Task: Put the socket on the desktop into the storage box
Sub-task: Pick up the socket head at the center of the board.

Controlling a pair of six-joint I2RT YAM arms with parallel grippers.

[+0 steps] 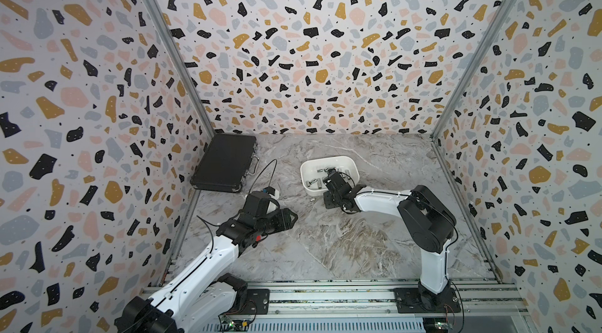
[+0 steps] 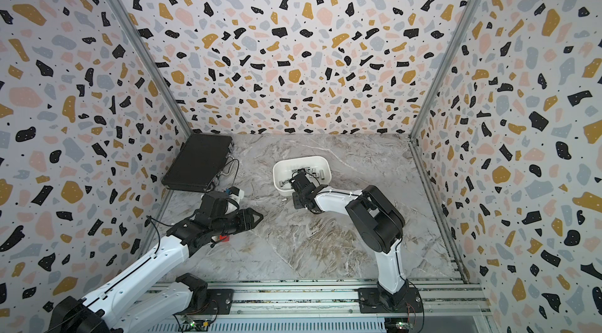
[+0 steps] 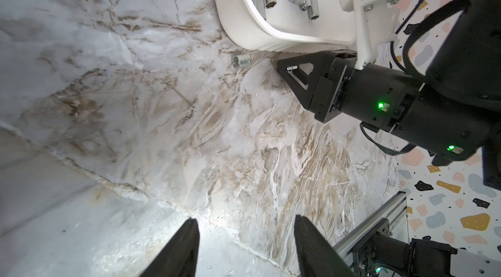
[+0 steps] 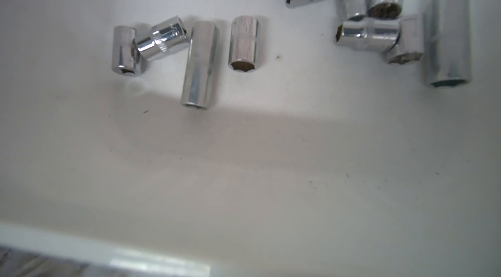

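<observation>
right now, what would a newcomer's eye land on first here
The white storage box near the middle, with a scatter of shiny chrome sockets lying in it. Then one lone socket on the marble desktop just outside the box's near wall, and the flat black case at the back left.

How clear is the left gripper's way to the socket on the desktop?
Probably yes, it is clear. The left gripper is open and faces the socket across bare desktop, with nothing between. It gets tight only at the socket itself: the right gripper sits close beside it, and the box wall is near.
</observation>
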